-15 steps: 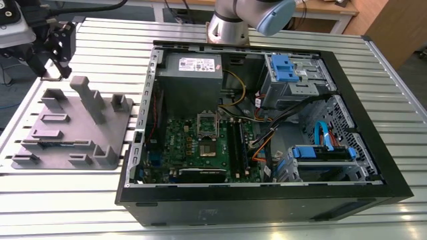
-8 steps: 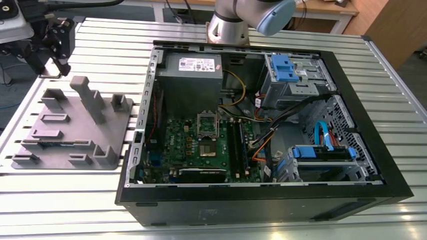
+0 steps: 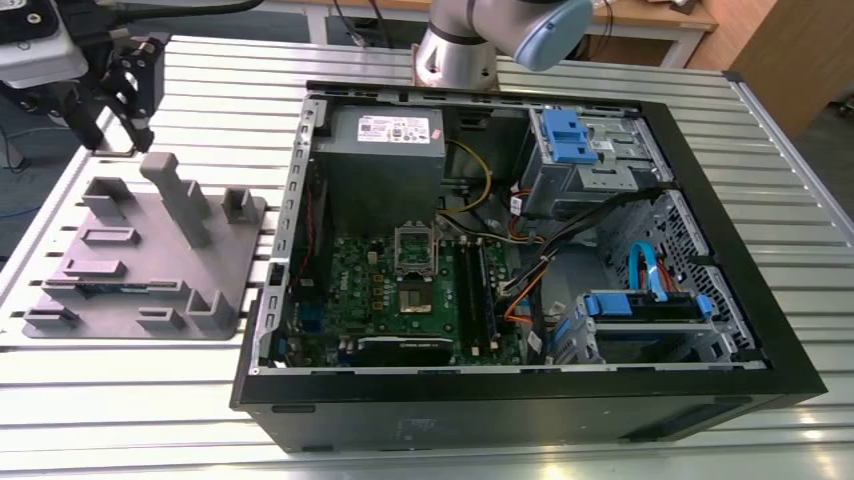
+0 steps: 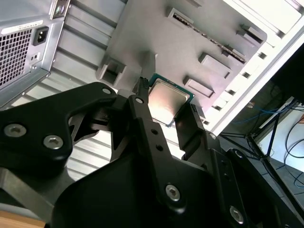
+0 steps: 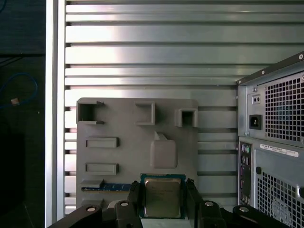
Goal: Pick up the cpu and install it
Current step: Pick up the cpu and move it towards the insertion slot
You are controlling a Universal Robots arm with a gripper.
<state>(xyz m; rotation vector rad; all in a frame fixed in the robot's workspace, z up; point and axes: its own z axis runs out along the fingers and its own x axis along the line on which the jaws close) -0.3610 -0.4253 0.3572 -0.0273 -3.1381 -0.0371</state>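
Note:
The cpu [image 5: 162,202], a flat square chip with a dull silver top and a green rim, sits between my black fingers [image 5: 134,199] in both wrist views. My gripper [image 5: 162,186] is shut on it, one finger against each side edge. The second wrist view shows the same cpu [image 4: 166,103] in my gripper [image 4: 167,96], lifted off the grey fixture plate [image 4: 156,38]. In the exterior view my gripper [image 3: 118,128] hangs above the far end of the fixture plate [image 3: 134,260], at the exterior view's left, away from the open computer case [image 3: 534,250].
Inside the case lies the green motherboard [image 3: 387,300] with its socket frame [image 3: 415,247], beside a power supply [image 3: 380,150], cables and blue drive bays [image 3: 581,140]. The fixture plate carries one tall post, low holders and a green memory strip [image 5: 107,187]. A slatted metal table [image 5: 142,47] lies underneath.

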